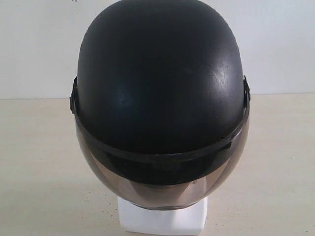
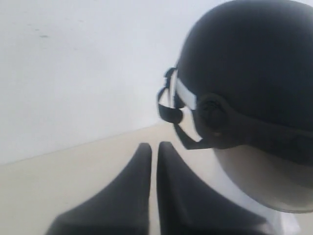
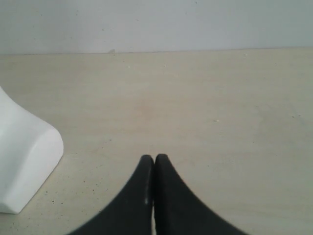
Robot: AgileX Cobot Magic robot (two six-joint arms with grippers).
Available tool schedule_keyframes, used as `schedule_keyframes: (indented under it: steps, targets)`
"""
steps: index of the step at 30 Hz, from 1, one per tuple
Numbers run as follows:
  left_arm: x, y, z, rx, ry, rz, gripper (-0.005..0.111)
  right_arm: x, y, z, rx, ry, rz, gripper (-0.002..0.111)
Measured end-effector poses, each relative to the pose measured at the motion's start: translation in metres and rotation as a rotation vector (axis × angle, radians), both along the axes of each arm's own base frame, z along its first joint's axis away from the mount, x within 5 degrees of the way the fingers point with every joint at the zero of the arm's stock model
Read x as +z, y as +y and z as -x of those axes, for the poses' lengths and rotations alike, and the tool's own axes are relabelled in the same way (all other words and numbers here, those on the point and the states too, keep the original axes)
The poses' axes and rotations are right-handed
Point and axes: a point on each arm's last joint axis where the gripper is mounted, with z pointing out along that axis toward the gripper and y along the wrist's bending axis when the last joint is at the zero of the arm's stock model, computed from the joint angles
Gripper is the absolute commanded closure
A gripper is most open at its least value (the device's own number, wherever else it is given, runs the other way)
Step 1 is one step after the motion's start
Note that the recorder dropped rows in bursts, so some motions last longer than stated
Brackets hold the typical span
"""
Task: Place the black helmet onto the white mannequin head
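The black helmet (image 1: 157, 83) sits on the white mannequin head, whose square base (image 1: 162, 221) shows under the smoky visor (image 1: 162, 189); the face is hidden behind the visor. In the left wrist view the helmet (image 2: 249, 63) covers the white mannequin head (image 2: 259, 176), and its chin strap (image 2: 168, 105) hangs loose at the side. My left gripper (image 2: 154, 145) is shut with a hairline gap, empty, just short of the strap. Low over the table, my right gripper (image 3: 154, 157) is shut and empty beside the base (image 3: 24, 156). Neither gripper shows in the exterior view.
The beige tabletop (image 3: 195, 98) stretches out past the right gripper to a plain white wall (image 3: 156, 24). The same wall (image 2: 73, 73) stands behind the helmet in the left wrist view.
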Motion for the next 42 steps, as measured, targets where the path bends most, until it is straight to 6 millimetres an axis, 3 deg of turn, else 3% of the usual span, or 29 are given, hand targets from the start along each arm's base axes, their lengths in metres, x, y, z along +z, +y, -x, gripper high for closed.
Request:
schedule_keyframes:
  steps: [6,11,18,22,27,35,42]
  targets:
    - [-0.036,0.008,0.014,0.163,-0.048,0.013,0.102,0.000,0.000,0.000,0.000,0.000,0.000,0.109]
    - [-0.061,0.009,0.007,0.183,0.013,0.022,0.102,0.000,0.000,0.000,0.000,0.004,0.001,0.109]
    - [-0.092,0.010,-0.001,0.201,0.095,0.187,0.102,0.000,0.000,0.000,0.000,0.004,0.001,0.109]
    - [-0.120,0.015,-0.005,0.255,0.158,0.072,0.102,-0.001,0.000,0.000,0.000,0.007,-0.001,0.109]
    - [-0.120,0.021,-0.005,0.308,0.144,0.014,0.102,-0.001,0.000,0.000,0.000,0.007,-0.001,0.109]
    - [-0.113,0.022,-0.006,0.332,0.079,0.115,0.102,-0.001,0.000,0.000,0.000,0.007,-0.001,0.109]
    - [-0.119,0.022,-0.005,0.326,0.134,0.052,0.102,-0.001,0.000,0.000,0.000,0.009,-0.001,0.109]
